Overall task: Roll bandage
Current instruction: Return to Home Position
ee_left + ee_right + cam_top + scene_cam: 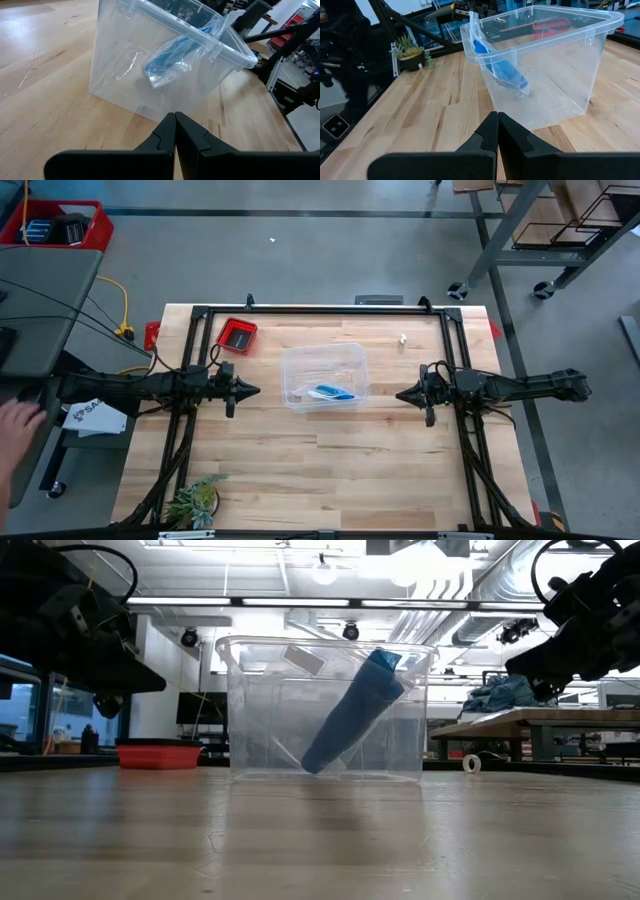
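Clearly the rolled bandage (pixel 330 392) leans in its zip bag (pixel 220 27) inside the clear bin (pixel 322 346) at table centre. Left gripper (pixel 252 390) and right gripper (pixel 402 394), both empty with fingers pressed together, flank it untouching; each should draw straight back, clear of its walls

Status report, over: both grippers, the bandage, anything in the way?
Left gripper shut, empty, left of bin. Right gripper shut, empty, right of bin. Bandage rolled, inside bag, leaning in bin. Nothing between grippers and bin.
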